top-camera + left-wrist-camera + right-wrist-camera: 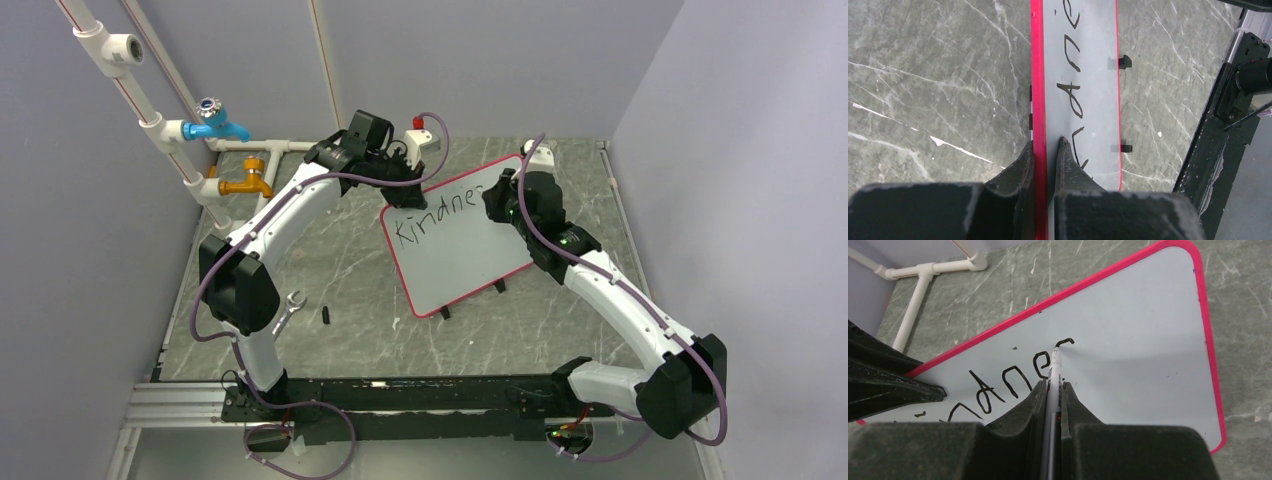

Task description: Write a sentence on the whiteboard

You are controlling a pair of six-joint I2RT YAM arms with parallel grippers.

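The whiteboard (470, 260), white with a thin red rim, stands tilted on the grey marble table. My left gripper (398, 195) is shut on its upper left rim; in the left wrist view the jaws (1045, 142) pinch the red edge of the whiteboard (1093, 105). Black letters of the sentence (437, 213) read "Kindne" along the top. My right gripper (497, 200) is shut on a white marker (1054, 371) between its fingertips (1052, 386). The marker's tip touches the whiteboard (1143, 335) at a fresh short stroke after the letters (998, 385).
White pipes with a blue tap (215, 125) and an orange tap (248, 185) run along the back left. A wrench (290, 308) and a small black piece (326, 313) lie left of the board. A white block with a red top (422, 135) is part of my left arm. Walls enclose three sides.
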